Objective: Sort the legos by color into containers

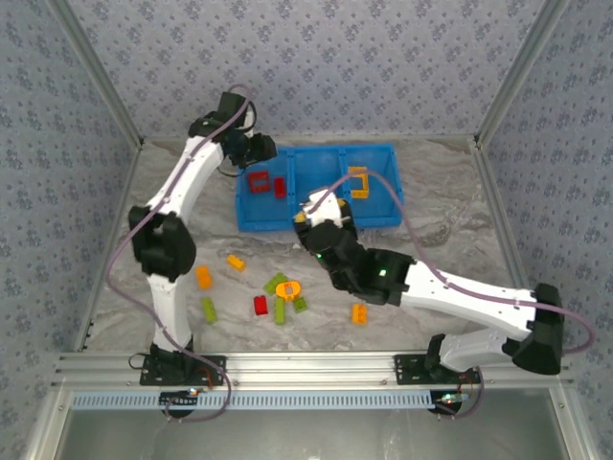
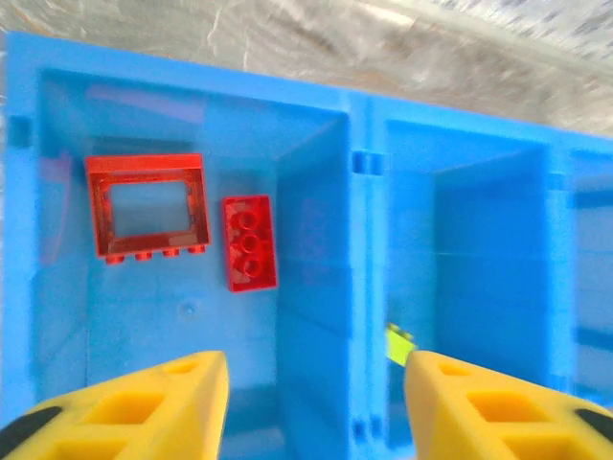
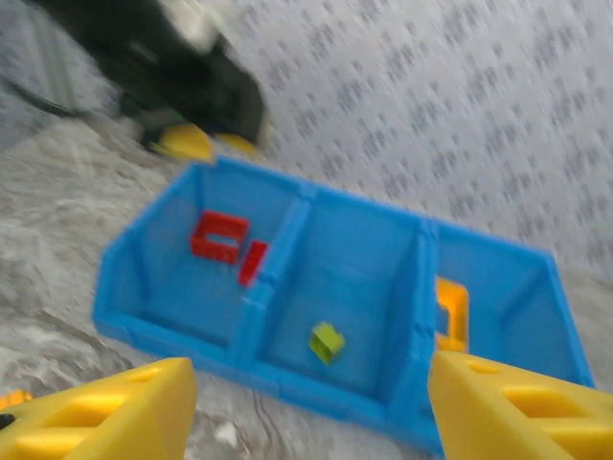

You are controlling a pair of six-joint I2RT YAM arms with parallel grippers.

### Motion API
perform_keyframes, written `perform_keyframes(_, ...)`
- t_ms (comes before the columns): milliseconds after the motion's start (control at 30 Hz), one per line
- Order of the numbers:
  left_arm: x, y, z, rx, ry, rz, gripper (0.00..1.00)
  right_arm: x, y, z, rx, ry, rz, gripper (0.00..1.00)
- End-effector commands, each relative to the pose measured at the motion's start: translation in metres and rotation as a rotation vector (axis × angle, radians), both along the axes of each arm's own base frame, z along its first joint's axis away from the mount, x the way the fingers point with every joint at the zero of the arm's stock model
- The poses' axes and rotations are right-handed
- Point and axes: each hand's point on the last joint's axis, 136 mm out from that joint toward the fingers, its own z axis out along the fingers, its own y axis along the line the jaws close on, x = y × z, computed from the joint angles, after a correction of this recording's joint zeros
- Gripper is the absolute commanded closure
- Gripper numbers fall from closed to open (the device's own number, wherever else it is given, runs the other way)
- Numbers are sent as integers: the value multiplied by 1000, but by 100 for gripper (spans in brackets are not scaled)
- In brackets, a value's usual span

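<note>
no readable text, labels or numbers anywhere

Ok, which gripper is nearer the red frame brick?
Left. The left gripper hovers over the compartment holding the red frame; the right gripper sits outside the bin, facing its middle compartment.

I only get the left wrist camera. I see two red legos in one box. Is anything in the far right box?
Observer: Yes, an orange-yellow frame sits in the blue bin's right compartment.
Operator: Is that green bit a whole lego?
Observer: Yes, one lime green brick, alone in the middle compartment.
Operator: Any left outside?
Observer: About nine loose legos lie on the table, in front of the bin.
</note>
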Motion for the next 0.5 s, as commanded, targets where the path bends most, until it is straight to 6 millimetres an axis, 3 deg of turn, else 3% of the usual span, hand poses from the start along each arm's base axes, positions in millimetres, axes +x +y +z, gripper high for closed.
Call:
perform_keyframes(0,-48,-18,54,-28,-142,-82,41,-21,-69,-53,46,252,-241,33)
perform_keyframes(33,-70,-27,56,-25,-155,-130,38,-32,-86,-68,30,338,-286,33)
perform_keyframes(167,-163,-58,51,-21,-192,-297,24,-70,-103,-125,39,604,-323,28)
perform_keyframes(333,-271,-73,29,-32,-213,-475,18,-101,-95,-187,140,864,-280,22)
perform_keyframes(467,-334,-73,16,-24,-237,-579,15,-110,-93,-224,220,994,-277,19)
